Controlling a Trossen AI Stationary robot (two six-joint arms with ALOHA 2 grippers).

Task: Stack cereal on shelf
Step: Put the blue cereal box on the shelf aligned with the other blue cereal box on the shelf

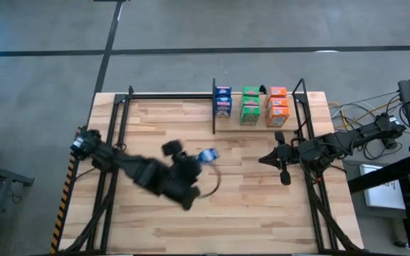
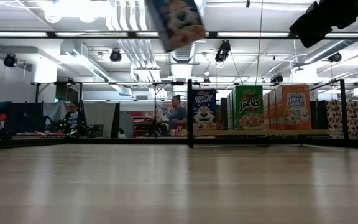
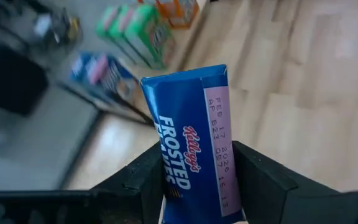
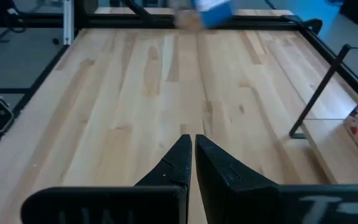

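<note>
Overhead, a blue cereal box (image 3: 194,149) is clamped in the left gripper (image 3: 194,186) above the worktop (image 1: 262,206); the right gripper (image 4: 192,163) is held closed.

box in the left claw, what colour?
Blue, with white and red Frosted Flakes lettering: the held cereal box. Clearest in the left wrist view.

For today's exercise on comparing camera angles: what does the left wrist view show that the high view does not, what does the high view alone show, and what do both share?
Only the left wrist view shows the printed name and date stamp on the blue Frosted Flakes box, and the left gripper clamping it between its fingers.

Only the high view shows the whole table, the right gripper waiting shut at the right side, and the shelf with its black frame.

Both show the held blue box and the blue, green and orange boxes on the shelf.
</note>
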